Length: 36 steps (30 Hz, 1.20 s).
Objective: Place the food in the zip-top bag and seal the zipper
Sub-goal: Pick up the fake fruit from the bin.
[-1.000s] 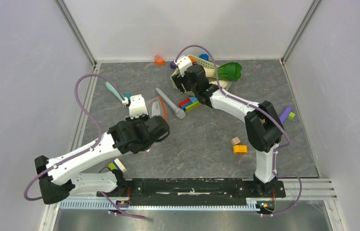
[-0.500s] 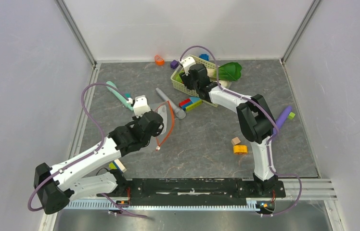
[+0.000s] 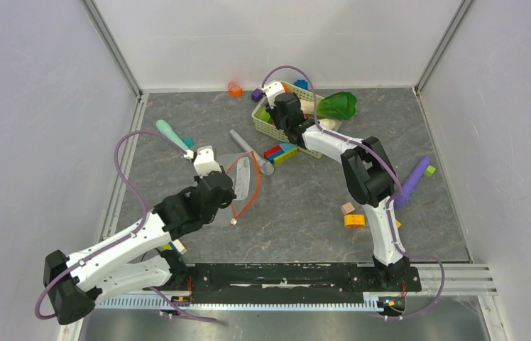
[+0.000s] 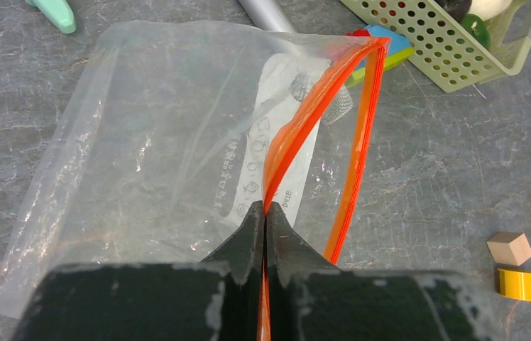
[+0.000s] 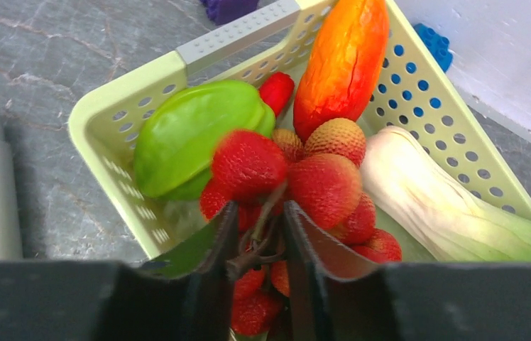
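The clear zip-top bag (image 4: pixel 163 142) is held up over the grey table with its mouth spread apart. My left gripper (image 4: pixel 265 209) is shut on one side of the orange-red zipper (image 4: pixel 298 135). From above, the bag (image 3: pixel 243 176) sits just right of that gripper (image 3: pixel 226 186). The food is in the pale green basket (image 5: pixel 128 85): red berries (image 5: pixel 319 185), a green piece (image 5: pixel 192 135), an orange-red piece (image 5: pixel 341 57) and the bok choy's white stalk (image 5: pixel 426 192). My right gripper (image 5: pixel 257 213) reaches down into the basket, and its jaws are closing around the berries' stem.
A grey stick tool (image 3: pixel 248 150) and stacked coloured blocks (image 3: pixel 280 152) lie between bag and basket (image 3: pixel 266 128). A teal tool (image 3: pixel 170 133) is at the left and a purple one (image 3: pixel 412 183) at the right. Orange (image 3: pixel 354 220) and tan (image 3: pixel 348 208) blocks sit near the right arm.
My right gripper has narrowed from wide open onto the berry stem inside the basket. The left arm drew back toward the near left, pulling the bag's mouth open.
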{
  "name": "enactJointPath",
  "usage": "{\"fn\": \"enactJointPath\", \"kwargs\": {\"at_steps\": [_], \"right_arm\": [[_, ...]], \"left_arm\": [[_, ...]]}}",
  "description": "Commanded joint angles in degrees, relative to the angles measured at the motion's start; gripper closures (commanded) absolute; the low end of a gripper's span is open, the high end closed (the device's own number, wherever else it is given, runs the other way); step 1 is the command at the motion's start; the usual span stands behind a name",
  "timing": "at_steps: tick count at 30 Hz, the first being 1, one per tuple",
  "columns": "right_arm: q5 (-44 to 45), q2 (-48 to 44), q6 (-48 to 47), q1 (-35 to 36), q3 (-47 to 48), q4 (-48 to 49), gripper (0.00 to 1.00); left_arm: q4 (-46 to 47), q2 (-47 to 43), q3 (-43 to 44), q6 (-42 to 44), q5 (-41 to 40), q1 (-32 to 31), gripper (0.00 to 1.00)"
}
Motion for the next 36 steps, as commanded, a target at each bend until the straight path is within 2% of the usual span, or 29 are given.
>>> {"fn": "enactJointPath", "kwargs": {"at_steps": [1,4,9,25,31,36], "right_arm": [[4.08,1.06,1.77,-0.29,2.82,1.95,0.74],[5.02,0.39,2.15,-0.34,2.45,2.76,0.86],[5.41,-1.86,0.48,-0.33,2.56,3.66,1.0],[8.24,-15.81,-5.62,-0.32,-0.04,7.56,1.0],[4.64,-22.25,-2.54,-0.32,-2.22,8.08,1.0],[-2.62,-30.28,2.49,-0.32,-11.04,11.12,1.0]], "left_arm": [[3.55,-1.47,-0.33,3.07,0.09,-0.74,0.98],[3.62,-2.03,-0.57,2.92,0.0,-0.95,0.98],[3.81,-2.67,-0.99,2.91,-0.53,-1.05,0.98],[3.93,-4.52,-1.8,2.3,-1.6,-1.05,0.98],[3.88,-5.79,-2.48,1.27,-2.48,-1.05,0.98],[3.98,-6.52,-2.88,0.68,-2.87,-1.05,0.98]]}}
